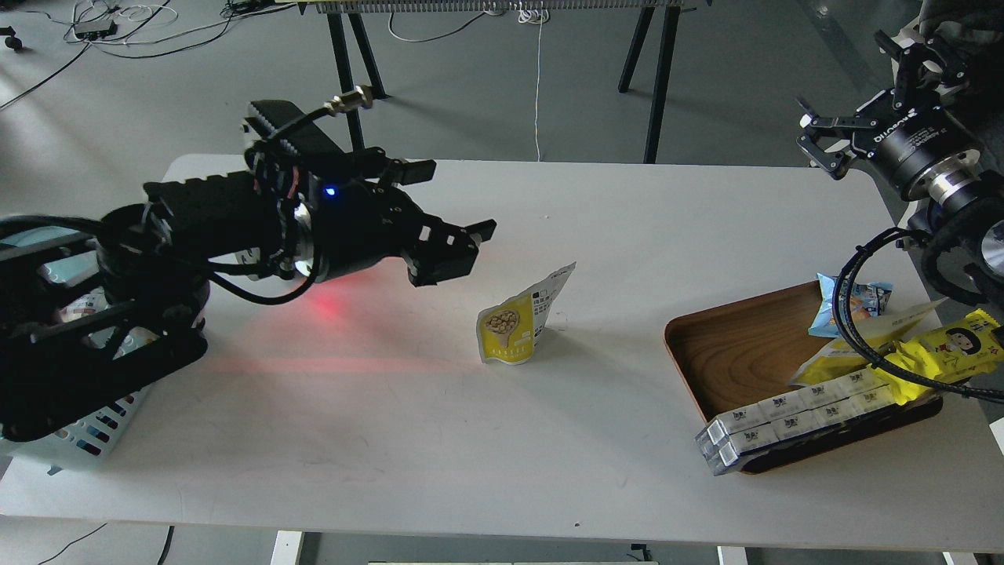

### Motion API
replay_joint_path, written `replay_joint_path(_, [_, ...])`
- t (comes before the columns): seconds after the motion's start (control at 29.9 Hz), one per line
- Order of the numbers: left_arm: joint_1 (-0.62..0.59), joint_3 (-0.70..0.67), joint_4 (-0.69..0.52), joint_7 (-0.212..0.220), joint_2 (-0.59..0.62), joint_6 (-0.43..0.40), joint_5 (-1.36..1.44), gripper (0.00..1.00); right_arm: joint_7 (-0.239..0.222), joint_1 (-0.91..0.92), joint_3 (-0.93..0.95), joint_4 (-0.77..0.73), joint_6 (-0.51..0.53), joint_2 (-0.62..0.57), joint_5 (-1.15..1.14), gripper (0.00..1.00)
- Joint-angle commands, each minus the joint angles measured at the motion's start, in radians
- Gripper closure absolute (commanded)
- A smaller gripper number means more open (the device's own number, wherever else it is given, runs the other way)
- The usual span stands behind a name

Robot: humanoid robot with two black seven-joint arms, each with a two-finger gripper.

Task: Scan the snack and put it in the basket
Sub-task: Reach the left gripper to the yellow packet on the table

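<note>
Snack (pixel 519 323) stands free mid-table, so my left gripper (pixel 463 251) hovers beside it, jaws apart, empty; right gripper (pixel 823 141) parked wide.

A lab or test room: a plain white tabletop (pixel 596 439) stands on a bare grey floor (pixel 157 102), loose cables (pixel 125 20) trail across that floor, and black trestle legs (pixel 655 71) of another bench stand behind it.
</note>
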Motion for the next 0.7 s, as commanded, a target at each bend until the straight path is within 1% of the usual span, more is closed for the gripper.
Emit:
replay_joint_path(0.0, [0.009,0.020,0.000,0.074,-0.091,-0.084,0.043,0.00,-0.001,0.000,-0.008,0.001,0.006,0.000,0.000,0.02])
replay_joint_path(0.1, [0.012,0.021,0.000,0.087,-0.132,-0.092,0.097,0.00,-0.001,-0.002,-0.011,0.001,0.007,0.000,0.000,0.02])
replay_joint_path(0.33, [0.023,0.024,0.037,0.087,-0.227,-0.092,0.243,0.00,0.001,-0.003,-0.009,0.001,0.004,0.031,-0.004,0.02])
replay_joint_path(0.5, [0.067,0.024,0.092,0.085,-0.252,-0.092,0.269,0.00,0.001,-0.002,-0.011,0.004,0.006,0.032,-0.004,0.01])
replay_joint_path(0.67, [0.135,0.023,0.126,0.071,-0.282,-0.092,0.320,0.01,0.001,-0.002,-0.011,0.004,0.004,0.038,-0.004,0.02])
